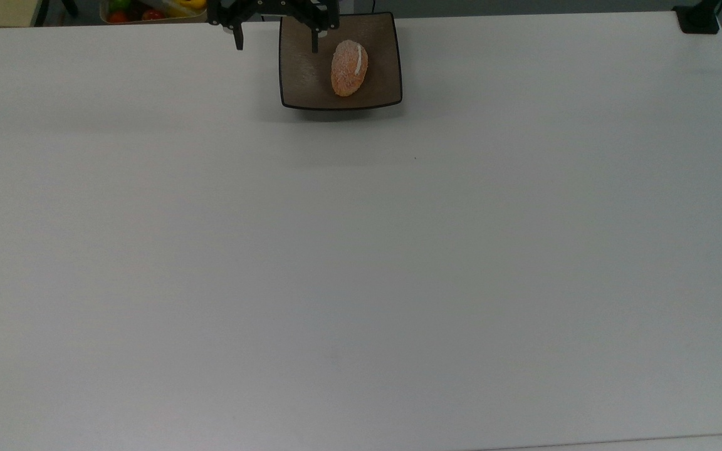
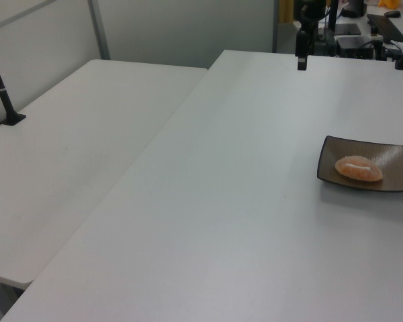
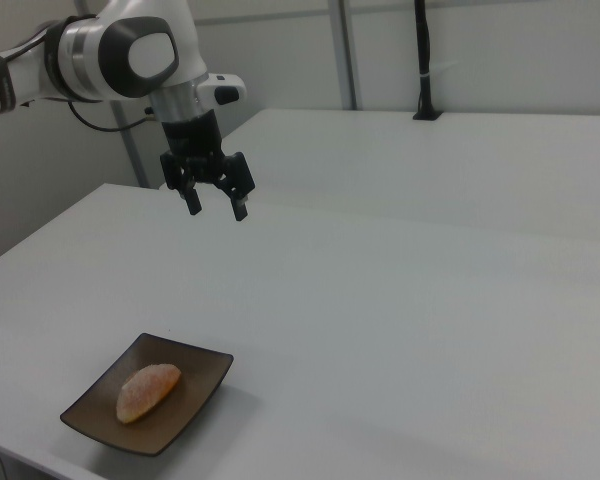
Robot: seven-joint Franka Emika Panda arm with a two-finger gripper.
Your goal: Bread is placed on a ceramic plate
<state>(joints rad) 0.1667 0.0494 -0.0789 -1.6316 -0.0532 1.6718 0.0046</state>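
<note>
The black two-finger gripper [image 3: 216, 205] hangs high above the white table [image 1: 361, 263], its fingers spread wide and holding nothing. In the top view its fingers [image 1: 239, 39] appear to the left of the bun, at the far table edge. The small oval orange-brown bread [image 1: 349, 67], with a grainy white-speckled crust and one white stripe on top, lies near the middle of the square brown ceramic plate [image 1: 301, 75]. In the top view its long axis runs almost top to bottom, slightly tilted. In the left view the bread [image 2: 359, 168] lies crosswise on the plate [image 2: 394, 157].
</note>
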